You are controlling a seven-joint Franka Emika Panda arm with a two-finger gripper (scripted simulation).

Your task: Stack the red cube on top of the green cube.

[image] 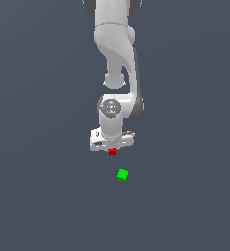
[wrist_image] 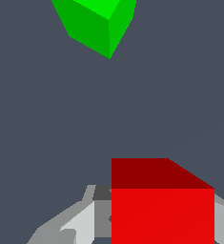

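The red cube [image: 112, 152] sits directly under the white gripper [image: 111, 149] in the exterior view. In the wrist view the red cube [wrist_image: 162, 205] fills the space between the grey fingers [wrist_image: 85, 224], which press against both of its sides, so the gripper [wrist_image: 161, 228] is shut on it. The green cube [image: 123, 175] lies on the dark floor, apart from the red cube, a short way nearer the camera and toward the exterior view's right. It also shows in the wrist view [wrist_image: 96, 21], turned at an angle and partly cut off by the frame edge.
The plain dark grey floor [image: 48, 196] spreads all around the cubes. The white arm [image: 116, 54] rises above the gripper. No other objects show.
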